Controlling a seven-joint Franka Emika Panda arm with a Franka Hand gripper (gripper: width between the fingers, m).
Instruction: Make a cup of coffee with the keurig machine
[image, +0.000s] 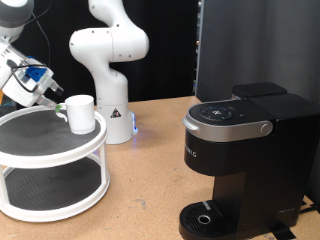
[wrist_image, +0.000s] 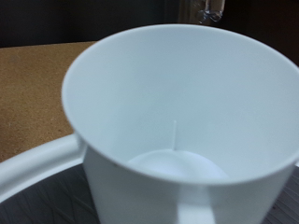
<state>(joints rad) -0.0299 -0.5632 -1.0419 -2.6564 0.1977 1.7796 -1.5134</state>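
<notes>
The robot's gripper (image: 50, 95) hovered at the handle side of the cup (image: 79, 113), which stood on the top tier of a white two-tier round stand (image: 50, 160) at the exterior view's left. Its fingers were spread wide. The keurig machine (image: 245, 160) sat well apart at the exterior view's right, lid down, its round drip tray (image: 205, 218) bare. A sound grasp here would likely mean a squared hold on the handle and a level lift. The wrist view showed the mug as plain white, upright and seemingly empty, with no green visible inside.
</notes>
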